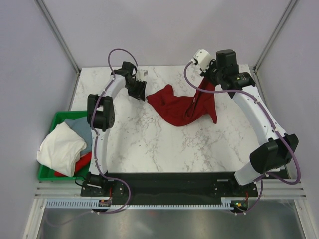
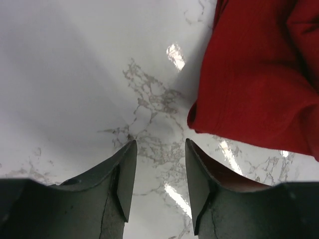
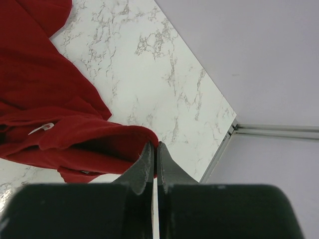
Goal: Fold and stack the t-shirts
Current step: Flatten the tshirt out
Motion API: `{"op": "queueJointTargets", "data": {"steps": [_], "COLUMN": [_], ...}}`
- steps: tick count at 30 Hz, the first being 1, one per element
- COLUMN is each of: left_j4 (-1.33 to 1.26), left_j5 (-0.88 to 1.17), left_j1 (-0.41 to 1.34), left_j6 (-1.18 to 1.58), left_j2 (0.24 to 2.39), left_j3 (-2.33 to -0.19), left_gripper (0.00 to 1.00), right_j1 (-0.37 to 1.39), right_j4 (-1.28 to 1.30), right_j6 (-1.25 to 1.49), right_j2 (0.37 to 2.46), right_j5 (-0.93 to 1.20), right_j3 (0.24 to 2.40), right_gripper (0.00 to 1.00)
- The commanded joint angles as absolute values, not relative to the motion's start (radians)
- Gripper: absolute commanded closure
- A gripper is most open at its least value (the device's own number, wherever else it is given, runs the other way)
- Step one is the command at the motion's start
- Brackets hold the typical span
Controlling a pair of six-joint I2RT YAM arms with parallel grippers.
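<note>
A large dark red t-shirt (image 1: 174,107) lies crumpled at the back middle of the marble table (image 1: 149,144). My right gripper (image 1: 211,74) is shut on a fold of it and holds that side raised above the table. In the right wrist view the jaws (image 3: 154,147) pinch the red cloth edge, and the shirt (image 3: 45,94) hangs to the left with its small white neck label (image 3: 41,128) showing. My left gripper (image 1: 140,94) stands open just left of the shirt's left edge. Its fingers (image 2: 159,144) have only marble between them, and the red cloth (image 2: 254,74) lies a little beyond the right finger.
A green bin (image 1: 59,115) sits at the table's left edge. It holds a white t-shirt (image 1: 62,144), a grey one (image 1: 79,127) and a red one (image 1: 82,160). The table's right edge and frame rail (image 3: 259,128) run close to my right gripper.
</note>
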State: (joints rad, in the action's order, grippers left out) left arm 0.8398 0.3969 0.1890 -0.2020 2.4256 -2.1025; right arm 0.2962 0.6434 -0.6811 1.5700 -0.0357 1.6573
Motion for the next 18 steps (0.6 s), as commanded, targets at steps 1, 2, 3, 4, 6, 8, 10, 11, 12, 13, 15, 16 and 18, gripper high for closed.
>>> {"op": "queueJointTargets", "data": {"steps": [1, 2, 3, 4, 6, 8, 10, 11, 12, 13, 15, 16, 18], "left_j4": [0.838, 0.838, 0.836, 0.838, 0.838, 0.838, 0.841, 0.842, 0.844, 0.844, 0.845, 0.845, 0.844], "left_j5": [0.374, 0.373, 0.373, 0.371, 0.374, 0.379, 0.387, 0.390, 0.391, 0.391, 0.390, 0.384, 0.348], "left_j1": [0.221, 0.224, 0.229, 0.236, 0.238, 0.238, 0.238, 0.239, 0.242, 0.245, 0.253, 0.259, 0.281], "left_j6": [-0.247, -0.244, -0.241, -0.235, -0.235, -0.235, -0.236, -0.239, -0.241, -0.242, -0.250, -0.252, -0.262], "left_j2": [2.463, 2.464, 2.462, 2.461, 2.461, 2.457, 2.457, 2.453, 2.453, 2.453, 2.456, 2.462, 2.479], "left_j3": [-2.161, -2.161, -2.160, -2.157, -2.155, -2.154, -2.148, -2.143, -2.138, -2.132, -2.126, -2.128, -2.131], "left_gripper": [0.50, 0.51, 0.51, 0.51, 0.51, 0.51, 0.51, 0.51, 0.51, 0.51, 0.51, 0.52, 0.54], "right_j1": [0.287, 0.285, 0.281, 0.278, 0.273, 0.267, 0.264, 0.262, 0.262, 0.264, 0.264, 0.264, 0.262], "right_j4": [0.620, 0.620, 0.620, 0.621, 0.621, 0.623, 0.623, 0.623, 0.623, 0.621, 0.620, 0.620, 0.620], "right_j6": [-0.661, -0.658, -0.658, -0.657, -0.658, -0.660, -0.658, -0.657, -0.654, -0.655, -0.652, -0.650, -0.650], "right_j2": [1.532, 1.534, 1.529, 1.528, 1.526, 1.526, 1.528, 1.532, 1.532, 1.537, 1.543, 1.546, 1.551], "right_j5": [-0.055, -0.057, -0.057, -0.058, -0.057, -0.055, -0.052, -0.051, -0.046, -0.043, -0.038, -0.037, -0.037], "right_j3": [1.640, 1.637, 1.635, 1.631, 1.626, 1.621, 1.618, 1.617, 1.615, 1.615, 1.615, 1.617, 1.618], "right_gripper": [1.00, 1.00, 1.00, 1.00, 1.00, 1.00, 1.00, 1.00, 1.00, 1.00, 1.00, 1.00, 1.00]}}
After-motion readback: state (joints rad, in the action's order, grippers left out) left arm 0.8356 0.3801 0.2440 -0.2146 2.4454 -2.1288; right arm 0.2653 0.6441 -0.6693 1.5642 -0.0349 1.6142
